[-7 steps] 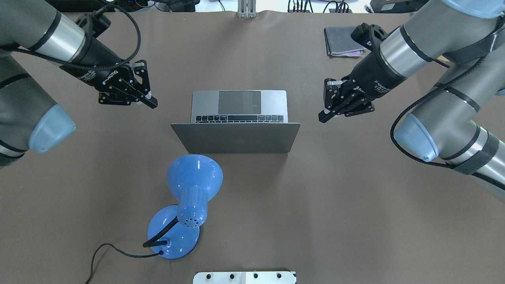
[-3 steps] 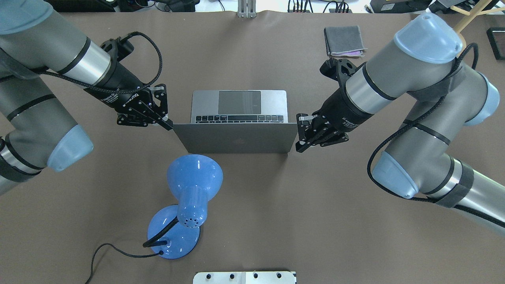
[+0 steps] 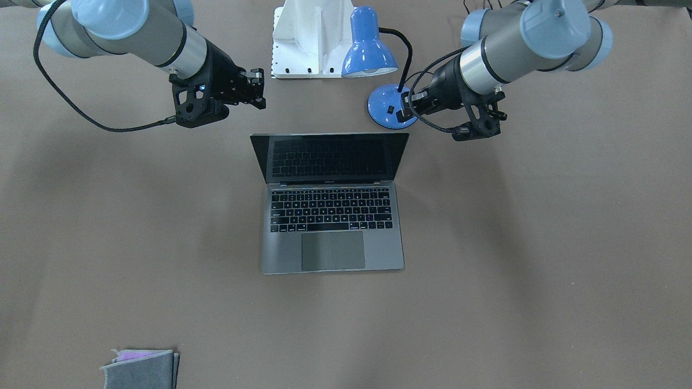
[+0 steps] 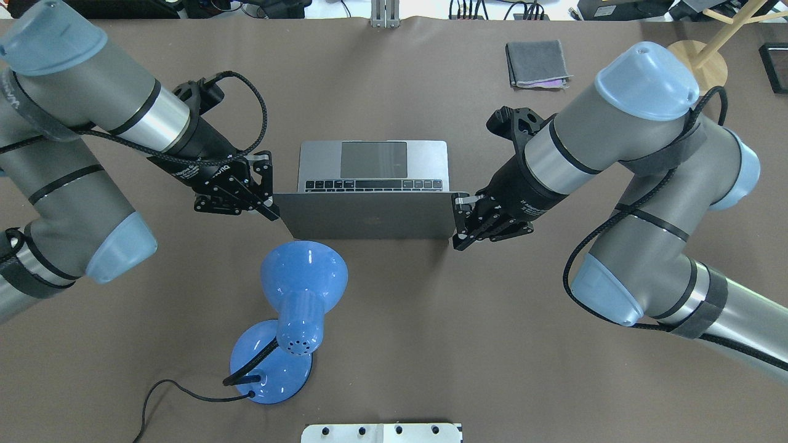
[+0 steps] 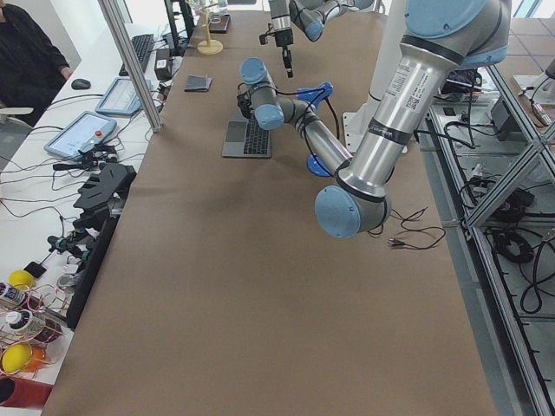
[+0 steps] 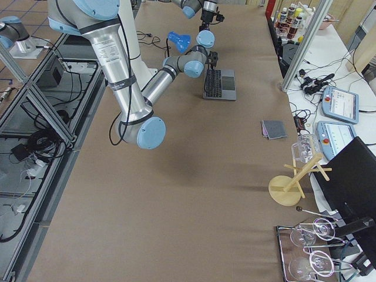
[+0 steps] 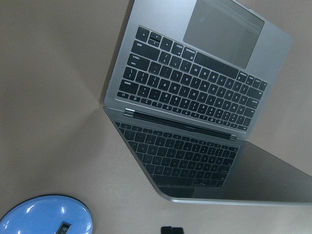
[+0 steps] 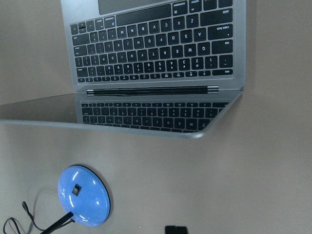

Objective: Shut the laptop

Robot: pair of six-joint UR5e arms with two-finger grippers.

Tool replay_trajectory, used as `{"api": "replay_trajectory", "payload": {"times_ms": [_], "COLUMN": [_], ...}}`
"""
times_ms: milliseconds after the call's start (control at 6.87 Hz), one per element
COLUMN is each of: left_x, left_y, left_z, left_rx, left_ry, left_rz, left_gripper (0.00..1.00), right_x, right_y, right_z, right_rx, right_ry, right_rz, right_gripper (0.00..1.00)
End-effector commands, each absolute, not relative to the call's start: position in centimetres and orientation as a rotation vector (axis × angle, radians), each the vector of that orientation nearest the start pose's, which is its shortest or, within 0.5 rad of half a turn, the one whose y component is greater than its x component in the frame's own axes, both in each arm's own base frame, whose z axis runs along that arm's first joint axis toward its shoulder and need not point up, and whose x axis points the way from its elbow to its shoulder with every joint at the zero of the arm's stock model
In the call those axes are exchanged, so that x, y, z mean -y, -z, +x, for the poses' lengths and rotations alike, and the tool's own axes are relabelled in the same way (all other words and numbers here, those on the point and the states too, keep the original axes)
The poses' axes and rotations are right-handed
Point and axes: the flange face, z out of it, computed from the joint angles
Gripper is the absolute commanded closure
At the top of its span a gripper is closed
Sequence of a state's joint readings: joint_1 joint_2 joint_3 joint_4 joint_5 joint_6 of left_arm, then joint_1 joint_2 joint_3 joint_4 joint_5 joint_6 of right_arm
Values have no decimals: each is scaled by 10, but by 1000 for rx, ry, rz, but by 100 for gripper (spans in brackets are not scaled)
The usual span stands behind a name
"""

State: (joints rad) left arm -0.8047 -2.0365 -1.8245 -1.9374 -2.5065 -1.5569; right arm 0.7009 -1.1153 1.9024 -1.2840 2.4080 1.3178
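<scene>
The laptop (image 4: 368,216) stands open in the middle of the table, its grey lid back toward the robot. Its black keys and trackpad show in the front view (image 3: 332,216). My left gripper (image 4: 269,214) is shut, with its tip at the lid's upper left corner. My right gripper (image 4: 457,241) is shut, at the lid's right edge. In the front view both grippers sit just behind the lid: the left (image 3: 403,112) and the right (image 3: 261,100). I cannot tell whether either touches the lid. The wrist views look down on the keyboard (image 7: 195,83) (image 8: 156,44) and the glossy screen.
A blue desk lamp (image 4: 303,289) with its base (image 4: 271,369) and cord stands just behind the lid on the robot's left side. A folded grey cloth (image 4: 535,63) lies at the far right. A wooden stand (image 4: 699,71) is at the far right edge.
Both arms have swung inward and toward the robot. The grippers went from beside the laptop's base to the lid's upper corners. The lid's top edge looks unchanged.
</scene>
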Motion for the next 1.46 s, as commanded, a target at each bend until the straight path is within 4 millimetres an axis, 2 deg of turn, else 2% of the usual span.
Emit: {"api": "replay_trajectory", "payload": {"times_ms": [0, 437, 1019, 1311], "left_x": [446, 429, 438, 444], "left_y": [-226, -228, -233, -228], "left_z": [387, 418, 431, 439], "left_rx": [-1223, -1200, -1183, -1182], "left_ry": [159, 150, 159, 162], "left_rz": [-361, -336, -344, -340], "left_gripper": [100, 100, 100, 100], "right_x": [411, 419, 433, 445], "right_y": [-214, -213, -215, -206], "right_z": [-406, -421, -443, -454], "right_rx": [1216, 1199, 1182, 1176], "right_ry": [55, 38, 24, 6], "right_rz": [-192, -168, -147, -119], "right_gripper": [100, 100, 100, 100]}}
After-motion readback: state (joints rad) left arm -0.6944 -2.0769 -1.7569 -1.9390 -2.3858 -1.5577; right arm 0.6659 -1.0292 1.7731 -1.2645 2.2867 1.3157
